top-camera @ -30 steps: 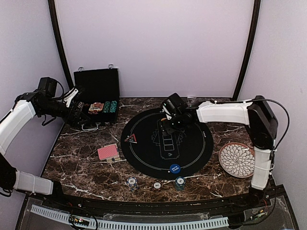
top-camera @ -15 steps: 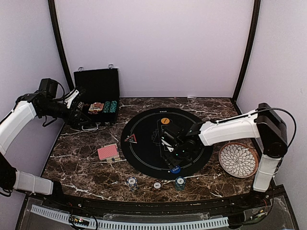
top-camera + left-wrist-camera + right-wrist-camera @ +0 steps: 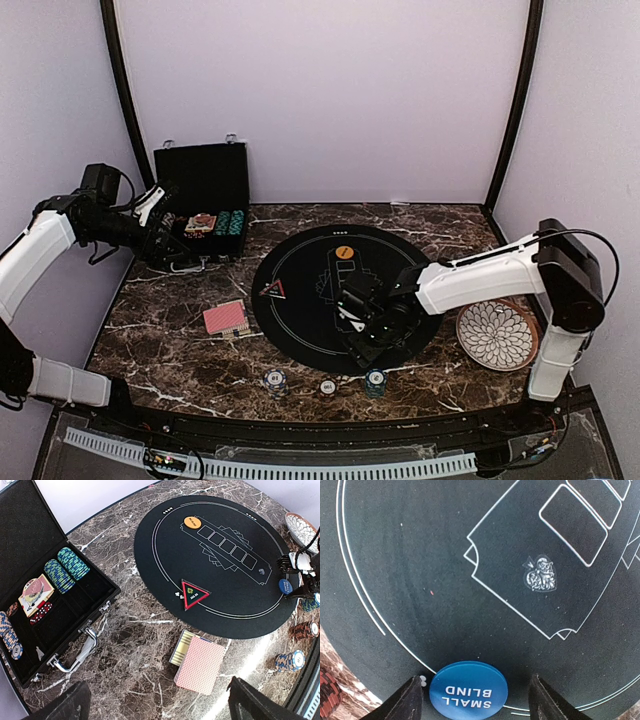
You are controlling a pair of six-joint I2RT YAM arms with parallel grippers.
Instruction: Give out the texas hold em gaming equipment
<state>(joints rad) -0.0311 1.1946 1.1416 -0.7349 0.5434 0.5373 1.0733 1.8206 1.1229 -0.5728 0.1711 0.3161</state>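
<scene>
My right gripper [image 3: 476, 702] is open and low over the near edge of the black round mat [image 3: 300, 320]. Its fingers stand either side of the blue "SMALL BLIND" disc button [image 3: 468, 690], which lies flat on the mat; the gripper [image 3: 366, 343] hides it in the top view. An orange disc button [image 3: 344, 252] lies at the mat's far side. A red-edged triangle marker [image 3: 274, 289] lies at its left edge. A red-backed card deck [image 3: 226, 317] lies on the marble left of the mat. My left gripper [image 3: 160, 707] is open and empty, high near the case.
Three chip stacks [image 3: 275, 381] [image 3: 328, 387] [image 3: 375, 381] stand along the table's front edge, close to my right gripper. An open black case [image 3: 200, 190] at the back left holds more chips [image 3: 65, 570] and cards. A white patterned plate [image 3: 497, 333] sits at the right.
My right gripper has moved from the mat's far side, where the orange button now lies, to the near edge and come down over the blue button. The left arm has barely moved.
</scene>
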